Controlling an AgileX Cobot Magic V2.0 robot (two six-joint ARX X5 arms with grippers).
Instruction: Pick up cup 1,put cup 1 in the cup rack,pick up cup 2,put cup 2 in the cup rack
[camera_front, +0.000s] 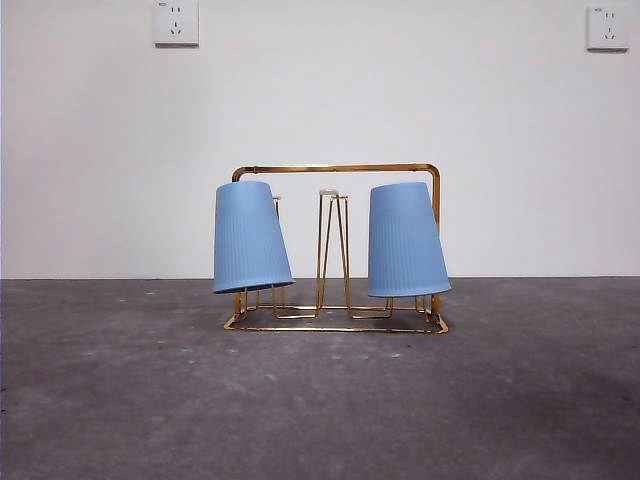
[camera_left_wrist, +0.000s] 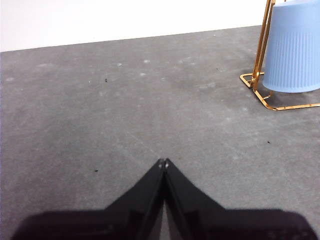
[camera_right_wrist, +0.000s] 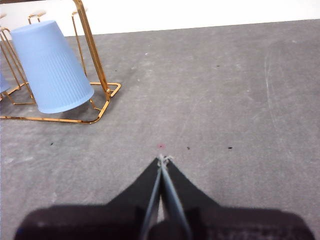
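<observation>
The gold wire cup rack (camera_front: 336, 170) stands in the middle of the grey table. Two blue ribbed cups hang upside down on its pegs: one on the left (camera_front: 248, 238) and one on the right (camera_front: 404, 240). A bare hairpin peg (camera_front: 334, 250) stands between them. My left gripper (camera_left_wrist: 163, 162) is shut and empty, low over the table, apart from the rack (camera_left_wrist: 260, 55) and a blue cup (camera_left_wrist: 292, 47). My right gripper (camera_right_wrist: 162, 160) is shut and empty, apart from the rack (camera_right_wrist: 95, 55) and a blue cup (camera_right_wrist: 50, 67). Neither gripper shows in the front view.
A white wall stands behind the table with two sockets, one at top left (camera_front: 175, 22) and one at top right (camera_front: 607, 27). Bare grey table (camera_front: 320, 410) lies in front of and on both sides of the rack.
</observation>
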